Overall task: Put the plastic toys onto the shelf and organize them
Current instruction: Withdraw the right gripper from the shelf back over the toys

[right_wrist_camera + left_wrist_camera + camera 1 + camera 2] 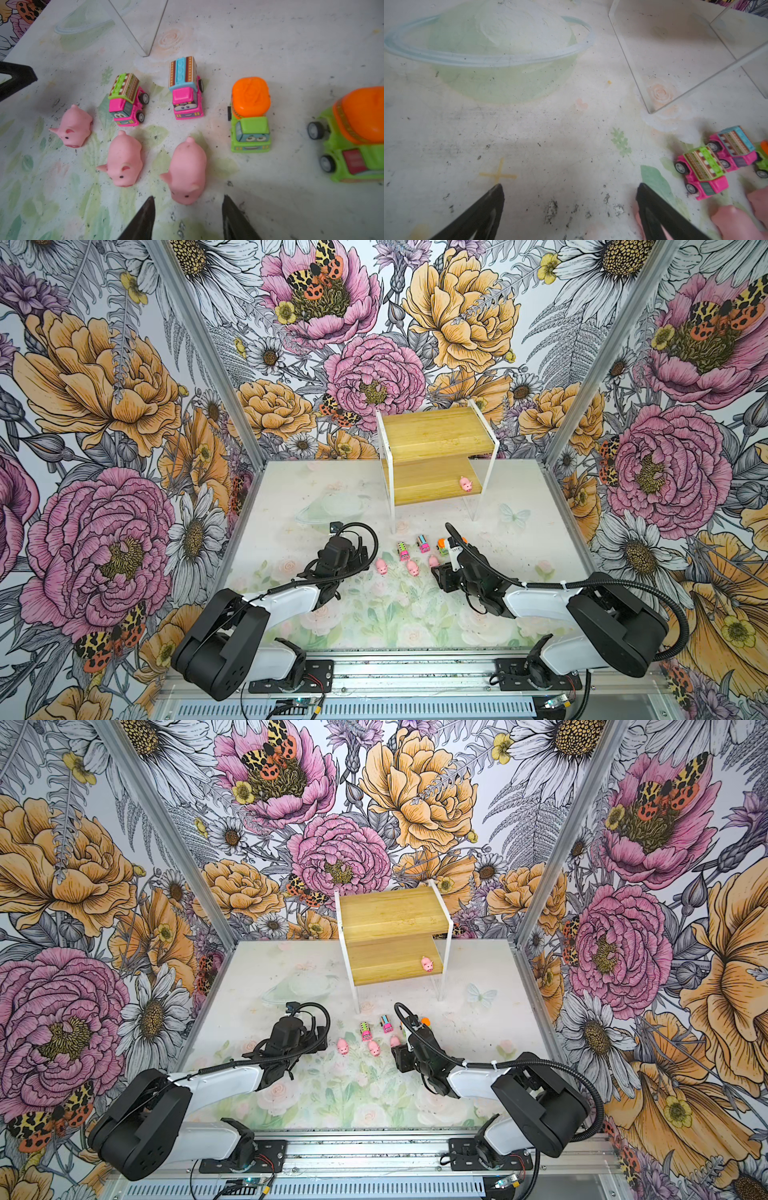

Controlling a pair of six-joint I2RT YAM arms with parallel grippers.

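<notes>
Plastic toys (pixel 250 133) lie on the counter (pixel 291 52) ahead of your right jaws, which stand partly open and grip nothing. The nearest pig (pixel 187 174) lies just past their tips, not touching. Beside it you have a second pig (pixel 124 162) and a third pig (pixel 74 128). Beyond them stand a green-roofed pink truck (pixel 126 101), a blue-roofed pink truck (pixel 186 91), a green truck (pixel 250 118) and another green truck (pixel 357 135). Your left jaws gape wide and empty over bare counter near the third pig. Farther back the shelf (pixel 436 439) stands upright, with a fourth pig (pixel 466 483) on the right end of its lower board.
</notes>
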